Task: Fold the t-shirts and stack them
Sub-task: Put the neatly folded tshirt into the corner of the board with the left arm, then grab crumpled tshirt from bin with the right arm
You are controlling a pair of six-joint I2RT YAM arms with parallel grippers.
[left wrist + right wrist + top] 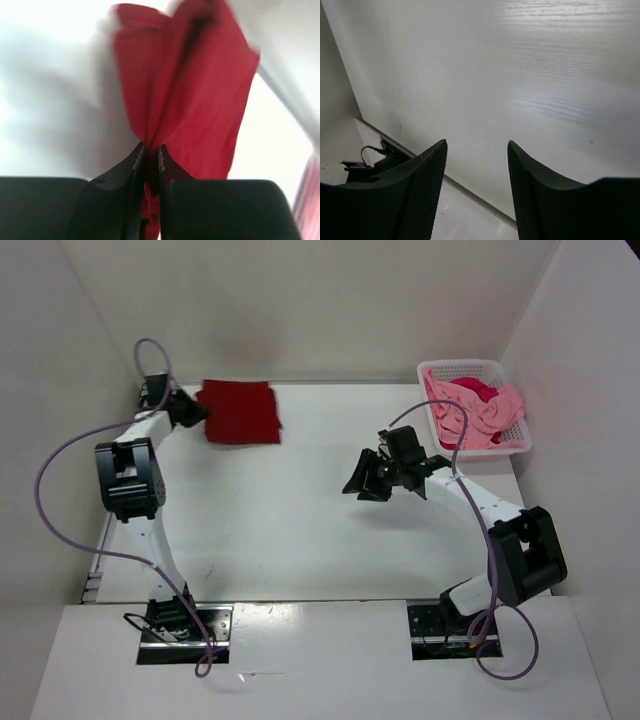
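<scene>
At the far left corner of the table (300, 530), the dark red shirt (240, 412) is laid as a flat, roughly square packet, which suggests that its folding is largely done. Its left edge is pinched by the left claw (190, 410). In the left wrist view the two fingers are seen pressed together on a gathered ridge of the red cloth, with the fabric fanning out beyond them. The grip is judged to be taken at the edge so that the packet can be shifted or straightened; which of these is meant cannot be told.

Over the bare table right of the middle, the right claw (362, 485) is held off the surface with its fingers apart and nothing between them; mostly white tabletop is seen past them in the right wrist view. It is judged to be kept clear of the left arm's work and ready for the next garment.

At the far right corner the white basket (462, 365) is set. The light pink shirt (500, 405) and the magenta shirt (478, 392) are heaped in it unfolded. Two of the three shirts are therefore judged to be not yet folded.
</scene>
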